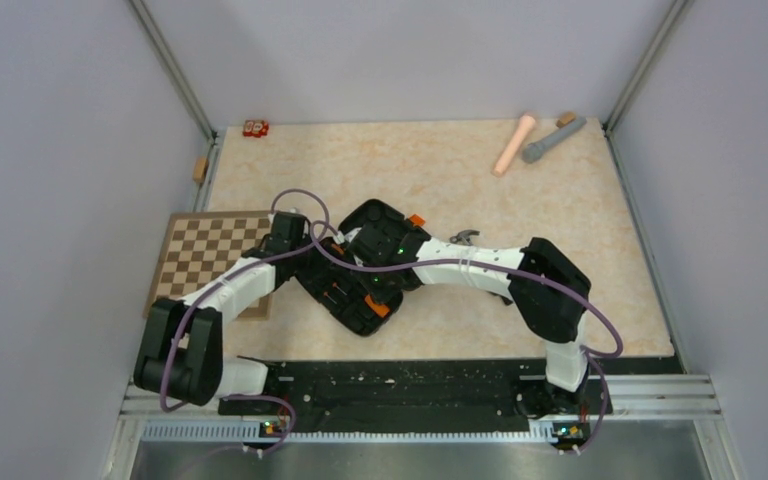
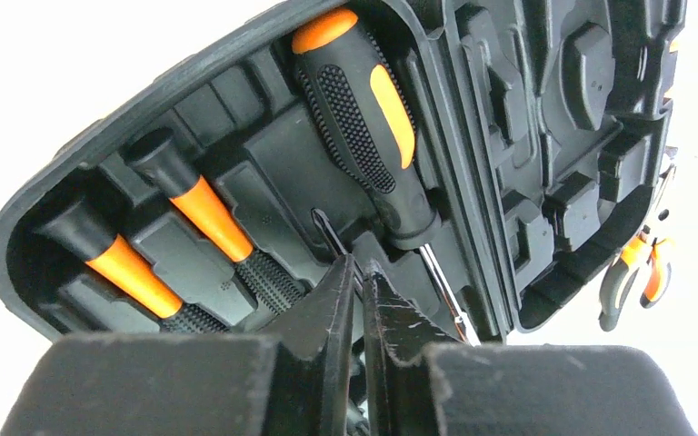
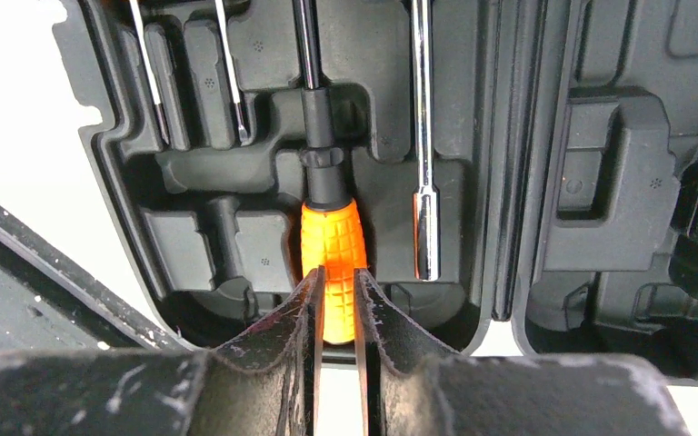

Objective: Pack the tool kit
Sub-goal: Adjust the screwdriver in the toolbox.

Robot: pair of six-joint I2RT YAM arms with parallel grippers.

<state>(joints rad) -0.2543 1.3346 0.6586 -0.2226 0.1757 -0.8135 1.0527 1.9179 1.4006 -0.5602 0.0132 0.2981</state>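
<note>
One orange screwdriver (image 3: 332,238), in the open case (image 1: 378,218) mid-table, lies in its slot under the right gripper (image 3: 336,274) and should be pressed squarely home; the left gripper (image 2: 360,268) is nearly closed, its hold cannot be told.

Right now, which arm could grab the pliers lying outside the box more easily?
Probably the right: the pliers lie on its side of the box, beside its forearm. The left gripper would have to cross the box.

High rear view over the table (image 1: 460,170); both wrist views close on the shared open case (image 3: 618,182).
</note>
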